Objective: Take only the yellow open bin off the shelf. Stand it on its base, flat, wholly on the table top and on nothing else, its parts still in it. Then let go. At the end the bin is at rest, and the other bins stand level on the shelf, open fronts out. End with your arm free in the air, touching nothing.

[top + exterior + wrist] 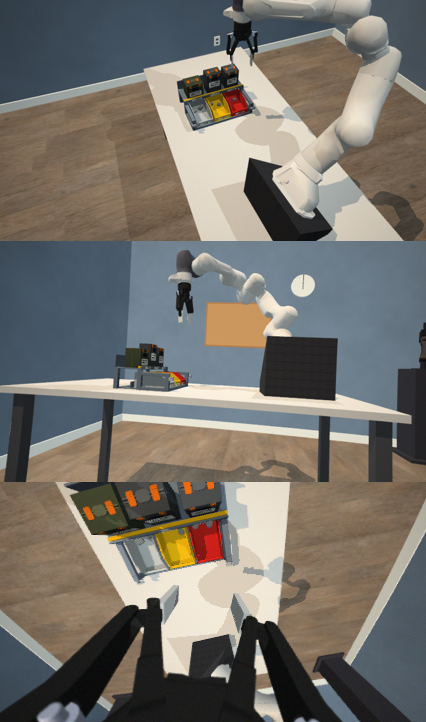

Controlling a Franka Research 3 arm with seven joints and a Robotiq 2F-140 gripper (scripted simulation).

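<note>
Half-open, empty pincer (242, 59) high above shelf (191, 122); yellow bin (219, 108) between grey bin (200, 114) and red bin (236, 102).

The arm reaches high and far, wrist pointing down, gripper (185, 319) half open, nothing between its fingers.

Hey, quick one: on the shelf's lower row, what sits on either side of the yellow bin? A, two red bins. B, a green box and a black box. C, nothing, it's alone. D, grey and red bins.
D: in the top view the yellow bin stands between the grey bin and the red bin, all on the shelf.
</note>
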